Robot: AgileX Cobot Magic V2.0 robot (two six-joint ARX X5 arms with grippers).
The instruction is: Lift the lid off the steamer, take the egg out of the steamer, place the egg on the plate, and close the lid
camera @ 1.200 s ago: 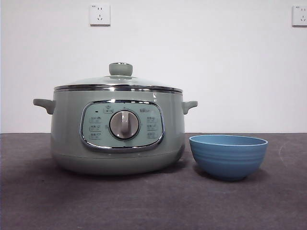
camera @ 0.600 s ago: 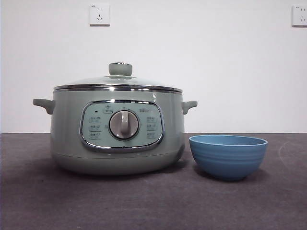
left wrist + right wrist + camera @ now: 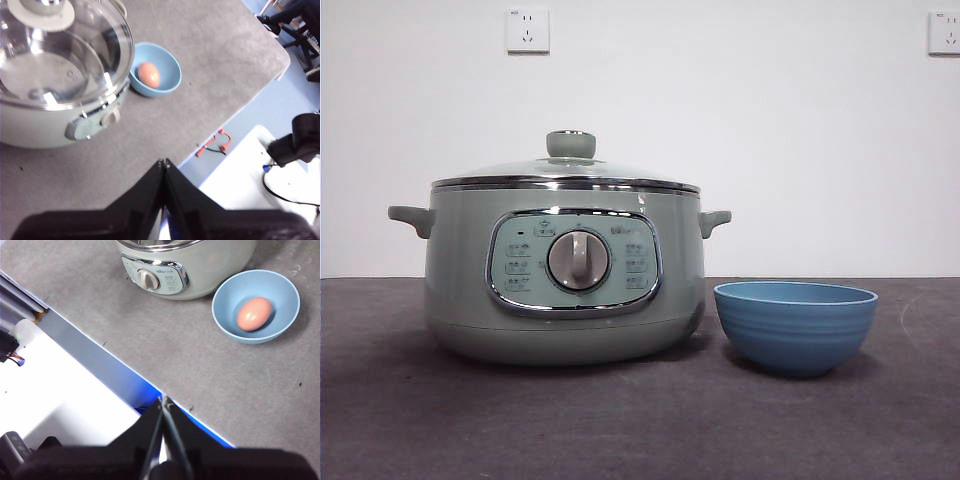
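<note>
The sage-green steamer (image 3: 565,285) stands on the grey table with its glass lid (image 3: 565,172) seated on the rim, knob on top. The same lid (image 3: 60,55) appears closed in the left wrist view. Right of the pot sits the blue plate (image 3: 795,325), a small bowl. The reddish-brown egg (image 3: 254,313) lies inside the plate (image 3: 225,295); the left wrist view shows that egg (image 3: 148,74) too. My left gripper (image 3: 163,162) is shut and empty, held back over the table's edge. My right gripper (image 3: 163,400) is also shut and empty, away from the steamer (image 3: 200,265).
Two wall sockets (image 3: 527,30) hang on the white wall behind. The table's edge (image 3: 235,112) runs close to both grippers, with a red-handled cable (image 3: 215,142) and white surface beyond it. Neither arm shows in the front view.
</note>
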